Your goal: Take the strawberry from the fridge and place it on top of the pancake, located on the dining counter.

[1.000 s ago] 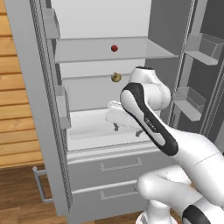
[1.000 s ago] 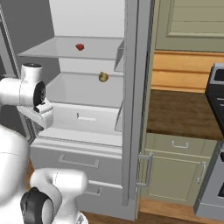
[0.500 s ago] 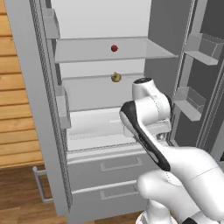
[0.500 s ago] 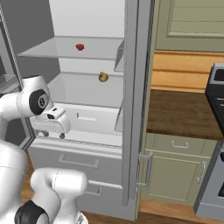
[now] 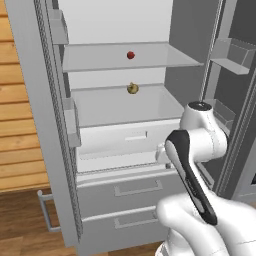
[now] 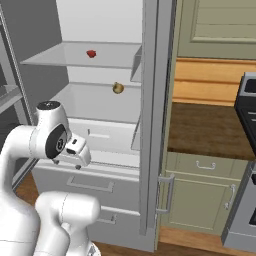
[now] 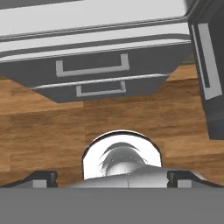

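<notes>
One gripper (image 6: pixel 78 161) lowered, tucked since; strawberry (image 5: pixel 130 55) unmoved.

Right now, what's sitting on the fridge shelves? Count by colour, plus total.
Red: 1, the strawberry on the upper shelf
Yellowish-brown: 1, the round fruit with a stem on the shelf below
Total: 2
</notes>
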